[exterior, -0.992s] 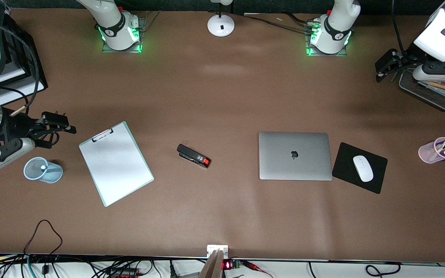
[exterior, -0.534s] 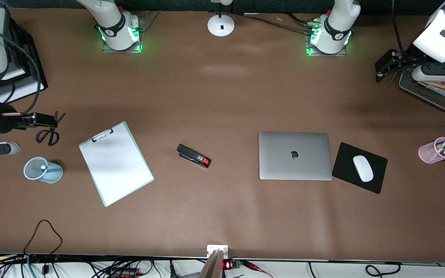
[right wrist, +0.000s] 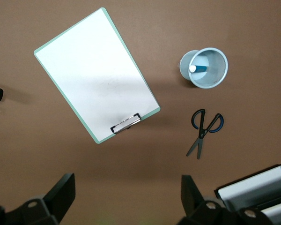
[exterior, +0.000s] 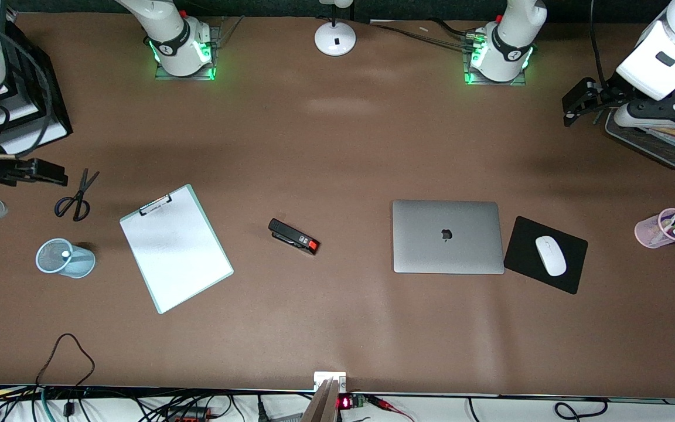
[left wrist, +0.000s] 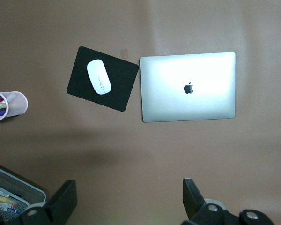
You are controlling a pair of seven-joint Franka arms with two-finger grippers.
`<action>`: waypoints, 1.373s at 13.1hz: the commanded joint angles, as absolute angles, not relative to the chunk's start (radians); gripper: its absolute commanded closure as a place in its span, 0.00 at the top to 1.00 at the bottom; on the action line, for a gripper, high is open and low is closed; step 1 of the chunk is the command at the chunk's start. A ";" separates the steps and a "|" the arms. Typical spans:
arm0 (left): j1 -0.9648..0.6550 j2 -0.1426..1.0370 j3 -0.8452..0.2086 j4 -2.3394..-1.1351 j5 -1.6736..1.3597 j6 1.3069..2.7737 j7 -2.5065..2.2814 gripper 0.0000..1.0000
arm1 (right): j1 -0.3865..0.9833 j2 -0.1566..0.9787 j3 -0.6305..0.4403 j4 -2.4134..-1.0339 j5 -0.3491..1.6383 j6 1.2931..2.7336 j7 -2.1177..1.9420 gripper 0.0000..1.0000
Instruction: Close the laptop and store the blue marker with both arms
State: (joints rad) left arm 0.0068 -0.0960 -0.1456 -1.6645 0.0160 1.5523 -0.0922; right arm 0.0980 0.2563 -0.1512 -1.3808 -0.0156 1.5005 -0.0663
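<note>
The laptop (exterior: 447, 236) lies closed on the table, silver lid up with the apple logo showing; the left wrist view also shows the laptop (left wrist: 188, 87). The blue marker (right wrist: 200, 69) stands inside a pale blue mesh cup (right wrist: 215, 77), whitish end up. In the front view only the blue marker's white end (exterior: 66, 254) shows in the cup (exterior: 79, 264). My right gripper (exterior: 50, 172) hangs open and empty above the table beside the scissors, its jaws wide apart (right wrist: 126, 194). My left gripper (exterior: 575, 104) is open and empty over bare table next to a mesh tray (left wrist: 129, 199).
A white clipboard (exterior: 174, 247) and black stapler (exterior: 293, 236) lie mid-table. Scissors (exterior: 75, 196) lie between cup and black file rack (exterior: 33, 111). A mouse (exterior: 550, 255) on a black pad (exterior: 525, 240) sits beside the laptop. A pink marker cup (exterior: 664, 228) and mesh tray (exterior: 654, 140) stand at the left arm's end.
My right gripper has drawn back toward the table's end, uncovering the scissors. My left gripper has shifted slightly. The laptop and the marker have not moved.
</note>
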 commanded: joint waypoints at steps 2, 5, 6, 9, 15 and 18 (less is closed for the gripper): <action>0.018 -0.094 -0.135 -1.663 -0.002 1.562 -0.048 1.00 | 0.057 0.200 -0.137 -1.443 -0.018 1.545 -0.067 1.00; 0.018 -0.094 -0.132 -1.663 -0.002 1.559 -0.048 1.00 | -0.052 0.177 -0.021 -1.439 -0.020 1.532 -0.069 1.00; 0.020 -0.094 -0.130 -1.663 -0.002 1.557 -0.048 1.00 | -0.054 0.169 -0.015 -1.442 -0.020 1.528 -0.060 1.00; 0.035 -0.095 -0.129 -1.664 -0.003 1.554 -0.022 1.00 | 0.111 0.167 -0.182 -1.443 -0.023 1.523 -0.054 1.00; 0.044 -0.101 -0.139 -1.666 -0.002 1.549 0.005 1.00 | 0.115 0.054 -0.198 -1.617 -0.021 1.612 -0.054 1.00; 0.043 -0.103 -0.153 -1.664 0.000 1.536 -0.067 1.00 | 0.118 0.048 -0.193 -1.598 -0.020 1.574 -0.032 1.00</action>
